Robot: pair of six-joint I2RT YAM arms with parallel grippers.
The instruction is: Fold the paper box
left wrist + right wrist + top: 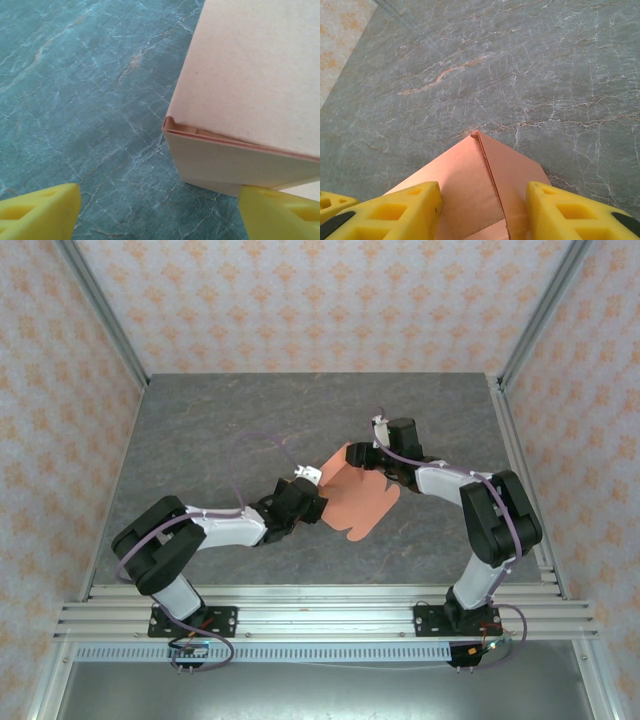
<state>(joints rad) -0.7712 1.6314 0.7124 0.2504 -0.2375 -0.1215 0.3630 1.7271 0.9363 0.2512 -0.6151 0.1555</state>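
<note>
Bright, even light; soft faint shadows; left fingers (45,212) slightly blurred up close.

Tabletop (250,420): dark grey marble-look slab with pale veins. Up close the wrist views show it teal-grey, with white cracks and a few rust streaks (75,100) (520,60).

Walls: back wall (320,300), left wall (50,420) and right wall (590,410) all carry the same cream wallpaper with an orange floral repeat.

Frame: aluminium posts run up the two back corners, left post (100,310) and right post (545,310). Side rail (520,470) sits along the right table edge.

Near edge: stacked aluminium extrusion rails (320,605), slotted white strip (320,652) just below, then a plain grey metal panel (320,690).

Light: even and diffuse, shadows soft.
</note>
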